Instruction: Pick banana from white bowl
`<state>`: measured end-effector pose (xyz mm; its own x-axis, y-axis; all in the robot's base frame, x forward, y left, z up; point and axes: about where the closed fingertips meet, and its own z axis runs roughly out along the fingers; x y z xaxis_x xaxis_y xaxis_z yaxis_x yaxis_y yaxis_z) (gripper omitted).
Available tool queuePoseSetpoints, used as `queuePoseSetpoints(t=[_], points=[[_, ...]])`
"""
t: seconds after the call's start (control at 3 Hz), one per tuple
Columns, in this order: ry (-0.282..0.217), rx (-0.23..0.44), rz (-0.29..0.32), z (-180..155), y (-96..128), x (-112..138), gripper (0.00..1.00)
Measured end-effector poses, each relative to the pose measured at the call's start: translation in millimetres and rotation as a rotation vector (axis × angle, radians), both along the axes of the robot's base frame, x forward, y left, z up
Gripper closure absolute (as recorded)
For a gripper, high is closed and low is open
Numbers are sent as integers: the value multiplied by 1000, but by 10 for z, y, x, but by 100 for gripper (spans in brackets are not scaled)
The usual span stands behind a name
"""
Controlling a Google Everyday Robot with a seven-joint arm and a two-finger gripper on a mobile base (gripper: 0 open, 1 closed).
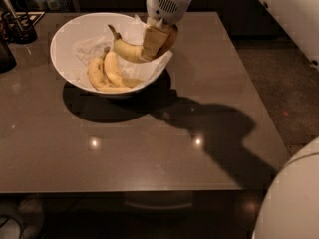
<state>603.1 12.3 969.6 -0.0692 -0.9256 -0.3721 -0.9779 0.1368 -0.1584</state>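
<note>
Over the white bowl [66, 36], the hand [158, 42] clamps the banana [128, 51] — one end hidden.

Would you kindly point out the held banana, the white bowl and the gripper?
banana [127, 51]: camera view, on its curved yellow middle.
white bowl [65, 46]: camera view, on its bare left inner wall.
gripper [157, 46]: camera view, between fingertips clamping the banana, over the bowl's right side.

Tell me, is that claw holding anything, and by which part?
Yes: the gripper holds the single banana by its middle, over the right side of the white bowl.
</note>
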Motion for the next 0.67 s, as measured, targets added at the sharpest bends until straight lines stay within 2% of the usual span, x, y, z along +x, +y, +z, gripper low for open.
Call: queuePoseSetpoints(t=[0.33, 0.67], points=[[25, 34, -23, -13, -95, -206, 100], [26, 36, -21, 4, -108, -187, 100]])
